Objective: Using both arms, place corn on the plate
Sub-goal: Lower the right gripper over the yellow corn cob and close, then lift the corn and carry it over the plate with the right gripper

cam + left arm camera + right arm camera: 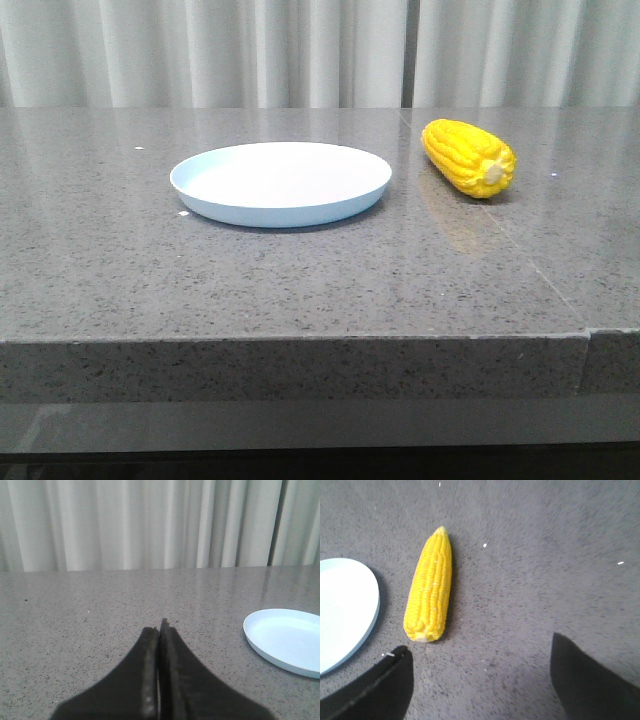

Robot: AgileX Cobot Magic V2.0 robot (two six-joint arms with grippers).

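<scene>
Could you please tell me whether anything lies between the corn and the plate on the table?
Nothing: only bare grey tabletop separates the corn from the plate, shown in the front and right wrist views.

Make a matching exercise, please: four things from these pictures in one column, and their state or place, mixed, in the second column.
Column one:
1. corn
2. plate
3. left end effector
4. right end effector

Column two:
A. open
B. shut, holding nothing
C. lies on the table, right of the plate in the front view
D. pale blue, nothing on it

Pairs: 1-C, 2-D, 3-B, 4-A

glossy speckled stone table (300, 280), smooth plate (280, 205)
</scene>
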